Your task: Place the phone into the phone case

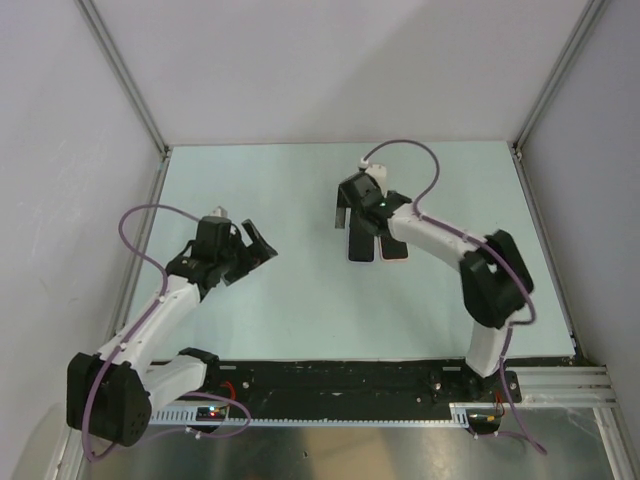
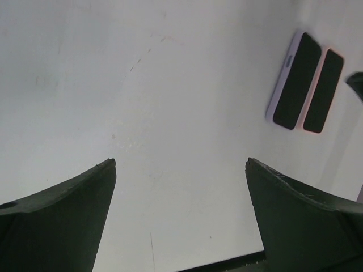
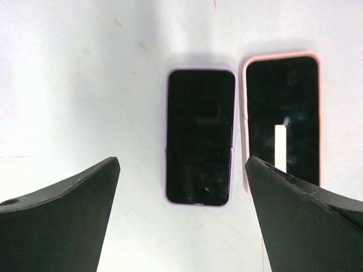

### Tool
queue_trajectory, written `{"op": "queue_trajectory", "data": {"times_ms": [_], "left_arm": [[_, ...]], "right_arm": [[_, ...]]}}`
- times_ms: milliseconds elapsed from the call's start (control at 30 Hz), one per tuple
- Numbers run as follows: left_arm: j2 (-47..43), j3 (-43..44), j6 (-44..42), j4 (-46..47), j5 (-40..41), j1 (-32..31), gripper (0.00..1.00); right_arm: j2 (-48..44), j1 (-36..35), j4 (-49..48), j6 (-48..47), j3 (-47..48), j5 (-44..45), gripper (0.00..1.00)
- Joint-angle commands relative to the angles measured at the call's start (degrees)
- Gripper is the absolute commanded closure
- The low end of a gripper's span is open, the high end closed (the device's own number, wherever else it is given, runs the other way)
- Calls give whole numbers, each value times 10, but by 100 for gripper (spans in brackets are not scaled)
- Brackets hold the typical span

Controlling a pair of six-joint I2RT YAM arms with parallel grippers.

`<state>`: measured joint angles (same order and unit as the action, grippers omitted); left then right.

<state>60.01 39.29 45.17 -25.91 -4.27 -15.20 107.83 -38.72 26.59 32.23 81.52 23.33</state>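
Two flat black-faced slabs lie side by side on the pale table. The lavender-rimmed one, which looks like the phone (image 3: 200,136), is on the left. The pink-rimmed one, which looks like the case (image 3: 282,113), touches or nearly touches its right side. Both show in the top view, phone (image 1: 363,250) and case (image 1: 393,252), and in the left wrist view, phone (image 2: 294,82) and case (image 2: 324,92). My right gripper (image 3: 182,160) is open and empty, hovering over the far end of the phone (image 1: 355,225). My left gripper (image 2: 180,161) is open and empty over bare table, well left of both (image 1: 255,245).
The pale green table (image 1: 300,180) is closed in by white walls with metal frame posts on the left, back and right. A black rail with the arm bases (image 1: 350,380) runs along the near edge. Purple cables loop off both arms.
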Motion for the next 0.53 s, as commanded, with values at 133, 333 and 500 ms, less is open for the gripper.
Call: {"op": "queue_trajectory", "data": {"times_ms": [133, 333, 500], "left_arm": [[-14, 126, -85, 24, 158, -107, 0], [13, 171, -104, 24, 202, -159, 0], [26, 189, -105, 25, 206, -163, 0]], "right_arm": [[-232, 3, -41, -28, -68, -3, 1], [-338, 10, -83, -30, -168, -13, 1], [-361, 18, -93, -33, -180, -21, 1]]}}
